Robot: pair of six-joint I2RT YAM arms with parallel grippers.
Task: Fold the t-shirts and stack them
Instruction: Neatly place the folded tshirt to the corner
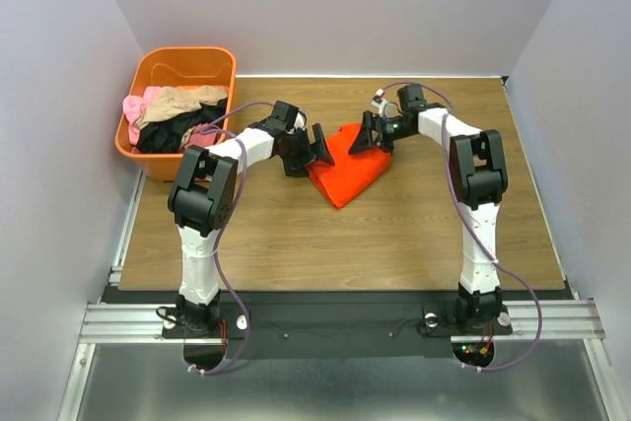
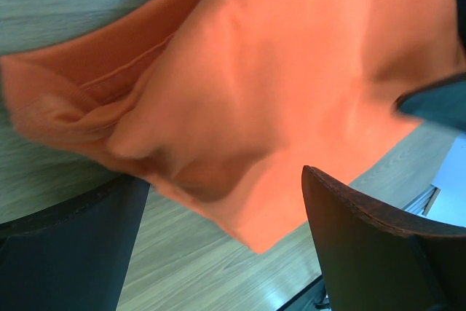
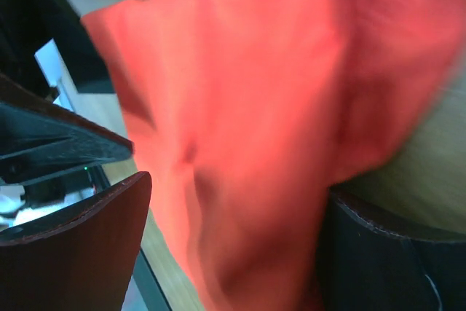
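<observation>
Tee (image 1: 347, 167), orange-red, folded, long axis far-to-near, tip pointing nearward

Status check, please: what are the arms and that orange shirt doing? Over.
Left end effector open, right end effector open, either side of orange shirt. Shirt rumpled on table. Other clothes in tub, far left; nothing in the way.

orange-red tee (image 1: 347, 167): 1 | tub (image 1: 187, 50): 1 | garments (image 1: 177, 117) in tub: at least 3 | arms (image 1: 207, 194) (image 1: 478, 170): 2
</observation>
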